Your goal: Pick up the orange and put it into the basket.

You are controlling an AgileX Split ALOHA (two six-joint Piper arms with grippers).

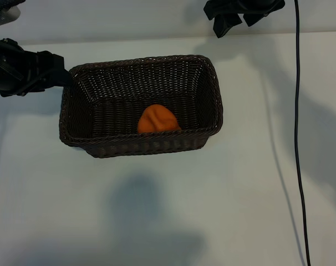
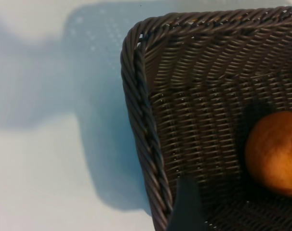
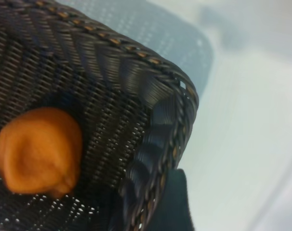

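Observation:
The orange lies inside the dark brown wicker basket, on its floor close to the near wall. It also shows in the left wrist view as the orange and in the right wrist view as the orange. My left gripper hovers open at the basket's far left corner, one finger over the braided rim. My right gripper hangs open beyond the basket's far right corner; one finger shows beside the rim. Neither gripper holds anything.
A black cable runs down the right side of the white table. Bare tabletop lies in front of the basket and to its right.

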